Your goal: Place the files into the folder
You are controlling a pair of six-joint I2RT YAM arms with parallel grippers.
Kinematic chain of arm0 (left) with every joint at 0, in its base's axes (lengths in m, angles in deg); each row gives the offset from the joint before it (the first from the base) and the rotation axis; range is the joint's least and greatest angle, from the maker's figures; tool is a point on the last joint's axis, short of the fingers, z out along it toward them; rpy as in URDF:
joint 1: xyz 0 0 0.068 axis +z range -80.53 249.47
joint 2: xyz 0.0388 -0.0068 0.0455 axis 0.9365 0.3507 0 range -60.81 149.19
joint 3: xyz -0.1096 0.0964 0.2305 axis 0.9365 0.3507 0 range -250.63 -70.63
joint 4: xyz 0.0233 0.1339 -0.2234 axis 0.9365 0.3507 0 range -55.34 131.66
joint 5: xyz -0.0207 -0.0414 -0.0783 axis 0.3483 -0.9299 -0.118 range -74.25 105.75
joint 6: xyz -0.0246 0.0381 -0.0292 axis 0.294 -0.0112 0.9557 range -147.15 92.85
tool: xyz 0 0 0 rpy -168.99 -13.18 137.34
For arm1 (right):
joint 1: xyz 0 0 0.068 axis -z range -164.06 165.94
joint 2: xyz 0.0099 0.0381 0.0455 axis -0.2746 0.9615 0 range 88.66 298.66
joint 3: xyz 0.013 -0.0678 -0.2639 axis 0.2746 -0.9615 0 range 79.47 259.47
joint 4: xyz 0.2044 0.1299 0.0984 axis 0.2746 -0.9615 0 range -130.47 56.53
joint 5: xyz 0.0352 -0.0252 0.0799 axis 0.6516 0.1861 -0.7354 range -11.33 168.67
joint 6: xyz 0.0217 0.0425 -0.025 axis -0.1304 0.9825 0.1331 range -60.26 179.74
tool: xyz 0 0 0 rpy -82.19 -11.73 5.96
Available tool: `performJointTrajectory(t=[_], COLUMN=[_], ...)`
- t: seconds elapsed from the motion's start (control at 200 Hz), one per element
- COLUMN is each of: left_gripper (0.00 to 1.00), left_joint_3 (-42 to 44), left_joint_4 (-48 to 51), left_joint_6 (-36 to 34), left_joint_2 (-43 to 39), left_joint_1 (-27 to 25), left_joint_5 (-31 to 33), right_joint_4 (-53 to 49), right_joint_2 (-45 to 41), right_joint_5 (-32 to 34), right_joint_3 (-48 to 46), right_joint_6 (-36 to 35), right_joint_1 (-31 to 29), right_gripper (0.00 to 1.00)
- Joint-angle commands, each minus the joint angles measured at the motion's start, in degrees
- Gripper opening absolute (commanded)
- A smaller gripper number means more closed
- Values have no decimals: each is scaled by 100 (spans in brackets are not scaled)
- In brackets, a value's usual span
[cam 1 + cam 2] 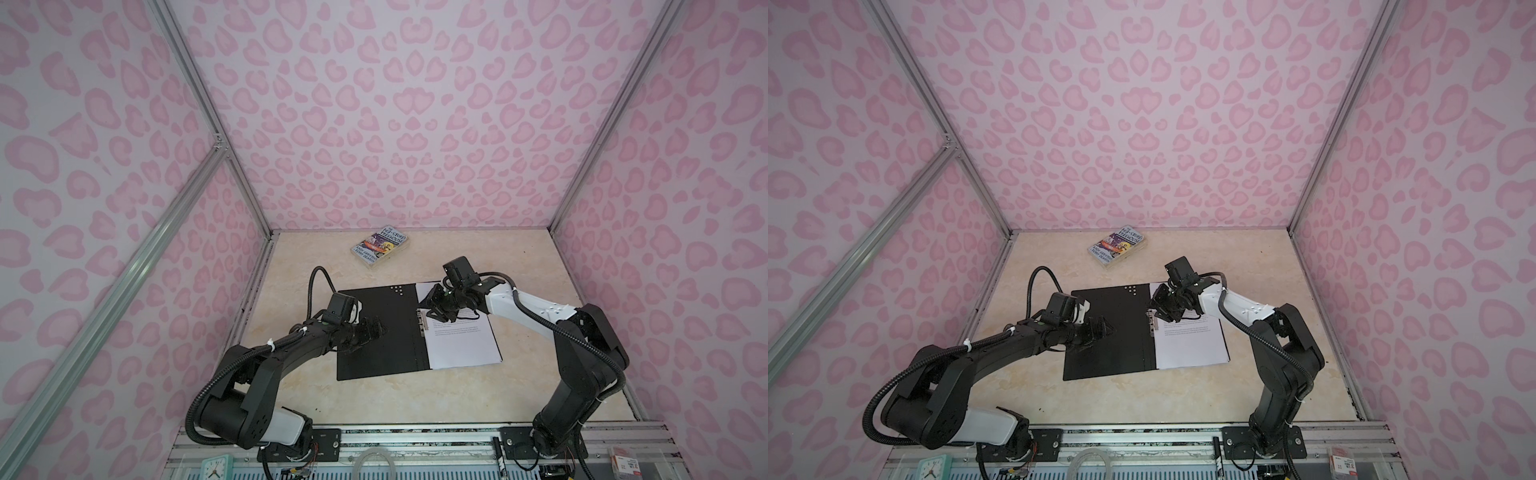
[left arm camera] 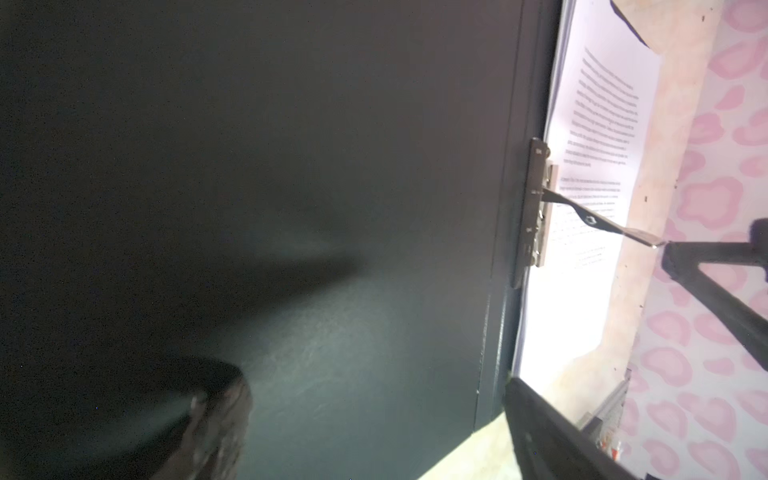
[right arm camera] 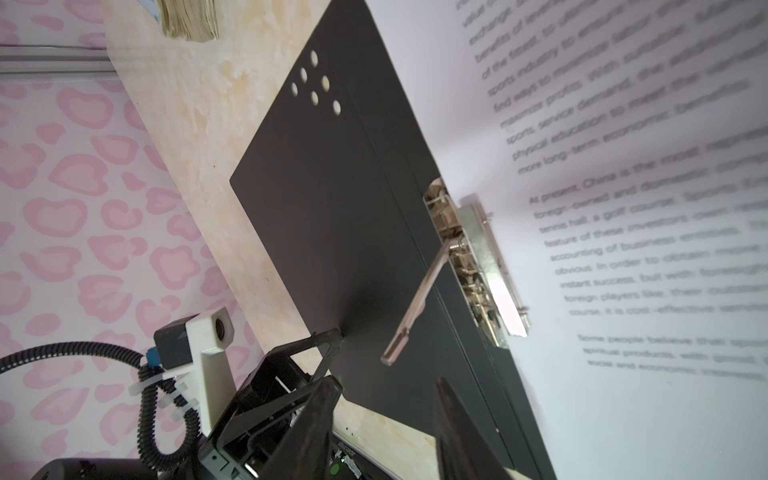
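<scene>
Left end effector (image 1: pixel 376 327): released, pressed onto open folder (image 1: pixel 374 357) cover, judged to hold it flat; files (image 1: pixel 463 345): laid on other half; right end effector (image 1: pixel 432 311): positioned at raised clip lever (image 3: pixel 415 299), grasp not determinable

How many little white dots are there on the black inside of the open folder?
6. The dots sit together in a small triangle, in rows of three, two and one, at the far edge of the folder, on its bare black flap near the spine. None seem hidden.
</scene>
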Motion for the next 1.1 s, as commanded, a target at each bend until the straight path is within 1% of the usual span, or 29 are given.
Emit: performJointTrajectory(t=[0.0, 0.12, 0.165, 0.36, 0.475, 0.745, 0.935, 1.095], left_gripper=[97, 97, 97, 98, 98, 98, 98, 98], left_joint_3=[169, 281, 317, 427, 459, 477, 497, 501], left_joint_4=[161, 173, 190, 186, 148, 106, 56, 62], left_joint_6=[77, 73, 70, 62, 62, 79, 97, 79], left_joint_2=[117, 92, 61, -49, -52, -56, -57, -81], left_joint_1=[-6, -7, -3, 3, 3, -2, 1, 0], left_joint_5=[144, 224, 260, 248, 235, 269, 243, 270], right_joint_4=[-2, -73, -149, -139, -215, -200, -165, -113], right_joint_2=[67, 121, 162, 201, 256, 422, 458, 479], right_joint_5=[-26, 34, 57, 100, 114, 41, 39, 7], right_joint_3=[-26, 35, 75, 112, 173, 319, 309, 258], right_joint_6=[470, 511, 503, 551, 547, 517, 539, 564], right_joint_1=[-56, -53, -60, 6, 24, 125, 171, 173], right_gripper=[31, 29, 27, 27, 24, 22, 18, 18])
